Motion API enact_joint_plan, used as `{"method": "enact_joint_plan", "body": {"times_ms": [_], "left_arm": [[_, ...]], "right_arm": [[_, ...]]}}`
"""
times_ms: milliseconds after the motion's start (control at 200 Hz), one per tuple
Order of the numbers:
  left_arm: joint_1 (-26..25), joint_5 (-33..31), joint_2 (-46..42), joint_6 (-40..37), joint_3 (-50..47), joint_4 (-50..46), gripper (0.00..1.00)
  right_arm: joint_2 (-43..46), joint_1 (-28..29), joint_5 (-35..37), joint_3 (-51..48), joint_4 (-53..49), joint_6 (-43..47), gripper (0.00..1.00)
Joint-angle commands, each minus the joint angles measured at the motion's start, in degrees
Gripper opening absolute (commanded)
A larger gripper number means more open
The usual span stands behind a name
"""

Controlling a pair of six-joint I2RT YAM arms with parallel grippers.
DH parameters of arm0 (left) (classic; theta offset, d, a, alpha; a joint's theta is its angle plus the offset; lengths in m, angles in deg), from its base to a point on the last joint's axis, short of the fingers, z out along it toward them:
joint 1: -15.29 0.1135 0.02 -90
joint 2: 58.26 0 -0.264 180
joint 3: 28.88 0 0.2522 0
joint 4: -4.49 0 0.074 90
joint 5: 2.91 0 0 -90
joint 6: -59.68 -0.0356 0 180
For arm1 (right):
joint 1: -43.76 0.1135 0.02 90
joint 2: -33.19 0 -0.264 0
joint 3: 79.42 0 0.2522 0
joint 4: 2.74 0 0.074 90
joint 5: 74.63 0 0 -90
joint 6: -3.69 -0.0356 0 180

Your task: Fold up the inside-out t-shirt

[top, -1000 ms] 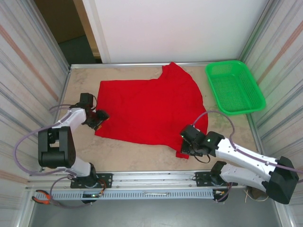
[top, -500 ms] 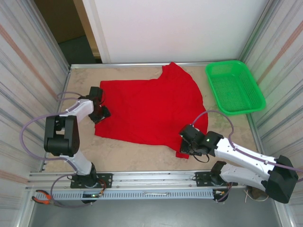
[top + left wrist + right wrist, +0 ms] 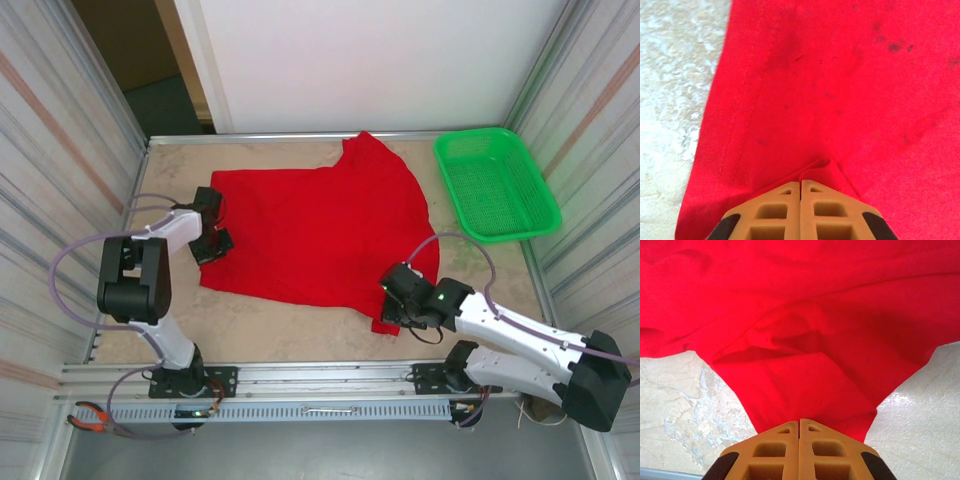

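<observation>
One bright red t-shirt (image 3: 320, 225) lies spread, mostly flat, across the middle of a pale, marbled tabletop (image 3: 260, 325), with one sleeve pointing toward the far edge. One green plastic mesh basket (image 3: 495, 185) sits at the far right corner, just beside the shirt.

Two white and black robot arms reach in from the near edge. The left claw (image 3: 212, 245) is pressed closed on the shirt's left edge, a small fold of red cloth pinched at its tips. The right claw (image 3: 393, 305) is closed on the shirt's near right corner, and the cloth bunches up into it.

Striped panels wall in the left and right sides. A plain white wall stands behind, with a dark opening at the far left.
</observation>
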Motion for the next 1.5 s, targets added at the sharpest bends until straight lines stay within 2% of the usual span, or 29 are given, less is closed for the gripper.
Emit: {"method": "enact_joint_plan", "body": {"times_ms": [0, 215, 426, 711, 1027, 1217, 1368, 1493], "left_arm": [[-0.2, -2.8, -5.0, -1.1, -0.5, -3.2, 0.00], [0.3, -1.9, -19.9, -0.3, -2.6, -7.6, 0.00], [2.0, -0.1, -33.8, 1.2, -6.6, -12.2, 0.00], [6.0, 1.6, -44.1, 2.4, -8.8, -16.4, 0.00], [6.0, 3.0, -48.0, 3.5, -4.3, -19.9, 0.00], [6.1, 3.5, -49.5, 3.3, -3.9, -20.2, 0.00], [6.6, 4.0, -44.9, 2.6, -4.2, -16.6, 0.00], [7.2, 4.0, -37.6, 2.1, -3.4, -11.3, 0.00]], "right_arm": [[1.2, 0.5, 1.5, 1.1, -2.4, -1.9, 0.00], [1.6, 0.4, 2.0, 5.6, -5.3, 0.6, 0.00], [2.2, -0.4, 5.1, 13.8, -12.4, 7.5, 0.00], [4.8, -4.5, 7.1, 22.3, -20.8, 14.8, 0.00], [3.7, -6.9, 4.9, 31.3, -24.8, 21.1, 0.00], [2.6, -6.7, 2.7, 31.4, -24.9, 22.2, 0.00], [-1.5, -7.5, 2.3, 31.3, -24.5, 26.7, 0.00], [-8.5, -11.3, 0.5, 32.0, -21.9, 32.9, 0.00]]}}
